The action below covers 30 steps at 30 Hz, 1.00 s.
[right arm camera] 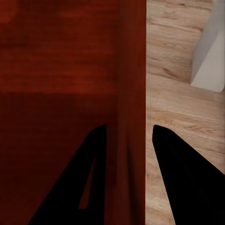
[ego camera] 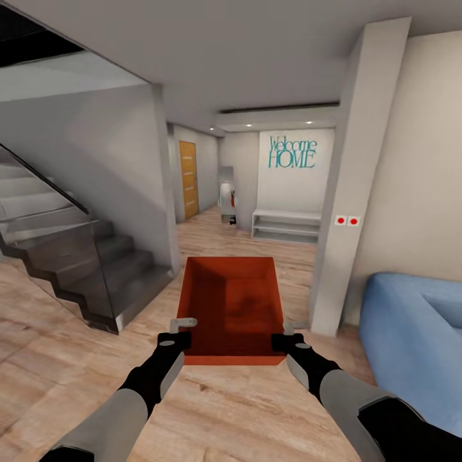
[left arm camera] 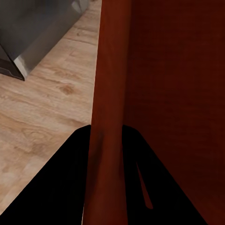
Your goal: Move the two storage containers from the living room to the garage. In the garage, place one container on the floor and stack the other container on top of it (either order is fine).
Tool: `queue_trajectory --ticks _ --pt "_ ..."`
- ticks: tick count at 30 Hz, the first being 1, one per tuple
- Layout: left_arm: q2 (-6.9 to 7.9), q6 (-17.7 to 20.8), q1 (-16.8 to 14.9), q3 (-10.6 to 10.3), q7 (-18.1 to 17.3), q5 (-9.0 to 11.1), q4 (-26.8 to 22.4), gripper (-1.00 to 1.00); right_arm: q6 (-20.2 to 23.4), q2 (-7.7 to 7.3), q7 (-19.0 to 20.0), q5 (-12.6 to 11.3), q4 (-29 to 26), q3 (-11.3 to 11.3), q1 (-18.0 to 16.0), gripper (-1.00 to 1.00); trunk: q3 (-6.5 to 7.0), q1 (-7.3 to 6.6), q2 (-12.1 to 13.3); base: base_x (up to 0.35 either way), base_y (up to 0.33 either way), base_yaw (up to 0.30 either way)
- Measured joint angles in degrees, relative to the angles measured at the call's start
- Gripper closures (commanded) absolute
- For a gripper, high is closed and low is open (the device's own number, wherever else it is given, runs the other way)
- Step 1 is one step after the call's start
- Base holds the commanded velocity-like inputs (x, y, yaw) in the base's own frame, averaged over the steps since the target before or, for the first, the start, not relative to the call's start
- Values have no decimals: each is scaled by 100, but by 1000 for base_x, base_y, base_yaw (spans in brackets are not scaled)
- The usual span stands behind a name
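I hold one red-orange storage container [ego camera: 232,308], open side up, in front of me above the living room's light wood planks. My left gripper [ego camera: 179,333] is shut on its left wall [left arm camera: 110,93] near the near corner, one finger inside and one outside. My right gripper [ego camera: 285,337] straddles the right wall [right arm camera: 131,70], with a gap between the wall and its outer finger. The bin looks empty. The garage and its floor are out of view.
A dark staircase with a glass railing [ego camera: 77,256] rises at the left. A white pillar [ego camera: 346,212] and a blue sofa [ego camera: 417,333] stand at the right. Between them the plank floor [ego camera: 212,231] runs ahead to a white bench [ego camera: 287,224] and a wooden door [ego camera: 188,179].
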Motion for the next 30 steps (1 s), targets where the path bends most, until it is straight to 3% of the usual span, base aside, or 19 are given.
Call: queue_trajectory --ticks 11,30 --pt "-2 16 -5 4 0 0 1 100 19 -3 0 -8 -11 5 1 100 0 0 0 322 0 -151" --pt "3 -8 -2 -4 -2 2 0 100 -7 1 0 3 -3 -5 0 100 0 0 0 322 0 -7"
